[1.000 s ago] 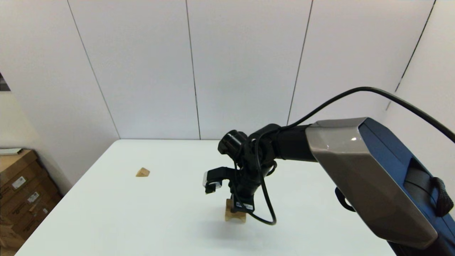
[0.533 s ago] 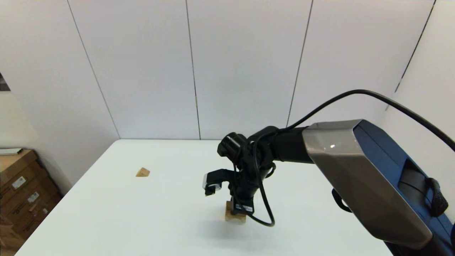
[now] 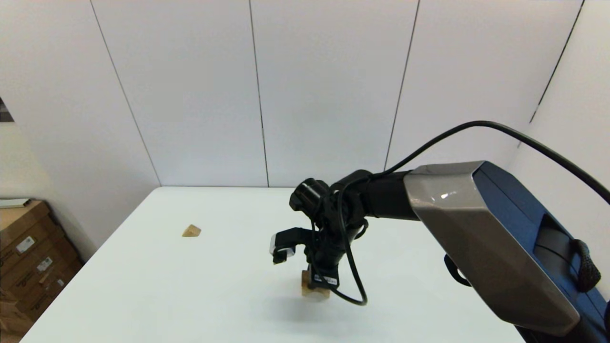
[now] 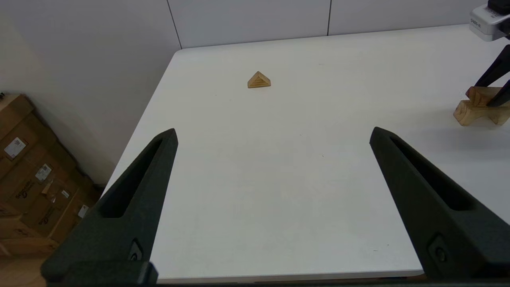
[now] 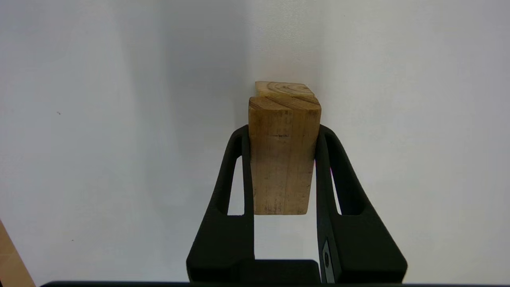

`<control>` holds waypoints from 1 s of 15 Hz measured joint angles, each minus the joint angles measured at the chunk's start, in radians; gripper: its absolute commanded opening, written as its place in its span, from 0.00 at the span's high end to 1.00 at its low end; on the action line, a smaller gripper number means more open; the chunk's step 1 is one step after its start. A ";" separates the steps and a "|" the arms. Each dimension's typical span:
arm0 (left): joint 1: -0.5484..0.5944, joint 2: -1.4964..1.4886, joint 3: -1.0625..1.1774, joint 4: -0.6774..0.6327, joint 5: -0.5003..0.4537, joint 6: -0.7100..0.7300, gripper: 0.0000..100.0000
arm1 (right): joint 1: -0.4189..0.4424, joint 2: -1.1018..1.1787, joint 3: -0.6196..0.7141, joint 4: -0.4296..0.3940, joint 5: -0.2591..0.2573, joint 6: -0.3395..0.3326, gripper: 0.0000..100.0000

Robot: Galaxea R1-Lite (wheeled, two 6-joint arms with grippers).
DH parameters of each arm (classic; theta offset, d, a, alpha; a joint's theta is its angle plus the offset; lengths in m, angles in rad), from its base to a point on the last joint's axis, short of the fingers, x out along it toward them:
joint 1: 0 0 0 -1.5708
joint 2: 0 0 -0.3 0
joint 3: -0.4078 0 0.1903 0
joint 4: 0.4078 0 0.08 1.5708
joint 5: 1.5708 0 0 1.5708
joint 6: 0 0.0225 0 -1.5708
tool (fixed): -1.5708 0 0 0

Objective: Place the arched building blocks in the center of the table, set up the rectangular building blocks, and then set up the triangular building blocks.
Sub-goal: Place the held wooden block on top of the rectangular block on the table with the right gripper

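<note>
Left gripper [image 4: 271, 135]: nearest of all, held high beyond the table's near left part and out of the head view; its two black fingers [image 4: 131, 199] are spread wide with nothing between them, only bare tabletop showing in the gap.

Table [image 3: 200, 295]: large white top with rounded corners; its left edge runs beside a stack of cardboard boxes [image 3: 24, 267] on the floor.

Right gripper [image 3: 320, 282]: reaching down from the right arm over the middle of the table, somewhat toward the near edge; its fingers [image 5: 235, 175] are pinching the rectangular block on two opposite sides.

Rectangular building blocks [image 5: 283, 159]: plain light-brown wooden block, clamped between the right gripper's fingers and lying on top of the arch block; whether it is fully resting there or only just touching cannot be told.

Arched building blocks [image 4: 476, 109]: light-brown piece standing on the table with its curved notch facing down, directly under the rectangular block, around the table's centre.

Triangular building blocks [image 3: 191, 231]: small wooden wedge lying alone, well apart from the other two, toward the left edge and farther back than the stack.

Wall: pale panels with thin dark seams rising behind the table's far edge.
</note>
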 measured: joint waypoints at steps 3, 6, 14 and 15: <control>0.000 0.000 0.000 0.000 0.000 0.000 0.00 | 0.000 0.000 0.000 0.000 -0.001 0.000 1.00; 0.000 0.000 0.000 0.000 -0.001 0.000 0.00 | 0.000 0.001 0.000 0.001 -0.001 0.000 1.00; 0.000 0.000 0.000 0.000 0.000 0.000 0.00 | 0.000 0.003 0.000 0.000 -0.001 0.001 1.00; 0.000 0.000 0.000 0.000 0.000 0.000 0.00 | 0.000 0.003 0.000 0.000 -0.001 0.001 1.00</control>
